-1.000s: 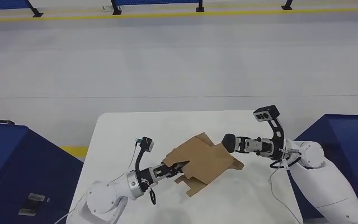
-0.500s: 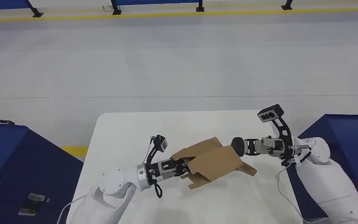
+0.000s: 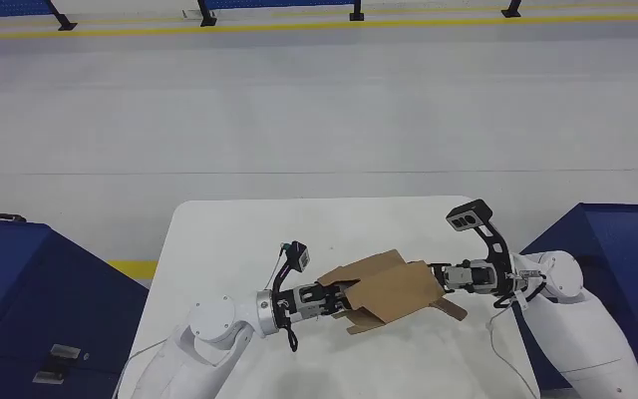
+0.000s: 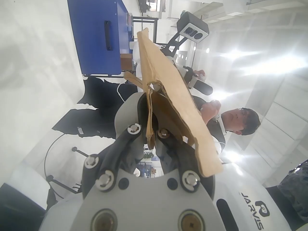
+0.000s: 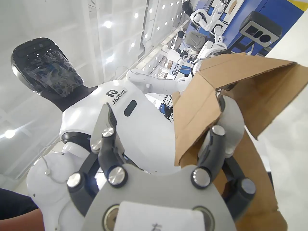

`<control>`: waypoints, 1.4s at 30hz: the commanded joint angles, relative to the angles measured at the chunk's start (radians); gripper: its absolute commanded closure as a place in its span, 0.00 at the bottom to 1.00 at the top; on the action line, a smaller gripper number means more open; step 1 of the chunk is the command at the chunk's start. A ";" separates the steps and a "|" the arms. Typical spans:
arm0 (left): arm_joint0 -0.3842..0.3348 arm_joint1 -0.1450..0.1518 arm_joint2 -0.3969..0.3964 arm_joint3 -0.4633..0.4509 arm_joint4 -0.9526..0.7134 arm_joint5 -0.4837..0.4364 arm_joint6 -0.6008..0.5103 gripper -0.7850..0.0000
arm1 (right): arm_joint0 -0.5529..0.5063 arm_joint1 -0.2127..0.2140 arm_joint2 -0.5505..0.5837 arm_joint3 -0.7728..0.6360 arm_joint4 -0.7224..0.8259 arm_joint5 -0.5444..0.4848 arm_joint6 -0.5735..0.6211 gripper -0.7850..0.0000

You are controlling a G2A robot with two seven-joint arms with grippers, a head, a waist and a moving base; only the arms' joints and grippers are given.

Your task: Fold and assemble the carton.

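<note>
Carton (image 3: 394, 289) of plain brown cardboard, still part-folded, sat over the near middle of the white desk (image 3: 219, 229), a little to the right of centre. Its long axis ran left to right, with the left end slightly nearer than the right. The broad upper panel sloped like a shallow roof, and a loose flap stuck out from the right end toward the near right. Its underside was clear of the desk.

At the left end, the left claw (image 3: 344, 296) was closed on a thin flap edge. In the left wrist view the cardboard (image 4: 168, 78) stood edge-on, pinched in that claw (image 4: 150, 131). At the right end, the right claw (image 3: 439, 277) met the carton. In the right wrist view that claw (image 5: 167, 114) was spread wide and gripped nothing. One finger (image 5: 228, 121) was tucked under the folded panel (image 5: 216, 90) and the other stood out in free air.

Blue cabinets (image 3: 60, 289) flanked the desk, and a yellow line (image 3: 299, 25) crossed the far floor.
</note>
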 commanded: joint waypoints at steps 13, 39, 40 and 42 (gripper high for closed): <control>0.010 0.001 0.027 -0.014 0.014 0.020 0.005 1.00 | 0.020 -0.027 0.002 0.029 -0.040 -0.011 -0.011 0.29; -0.008 -0.001 0.052 -0.008 0.013 0.039 0.027 0.00 | 0.058 -0.054 -0.042 0.072 -0.119 -0.017 -0.017 1.00; -0.007 -0.001 0.050 -0.008 0.009 0.037 0.029 0.00 | 0.061 -0.055 -0.042 0.079 -0.117 -0.020 -0.020 1.00; -0.004 0.001 0.038 -0.011 0.000 0.031 0.034 0.00 | 0.069 -0.056 -0.034 0.103 -0.116 -0.028 -0.028 1.00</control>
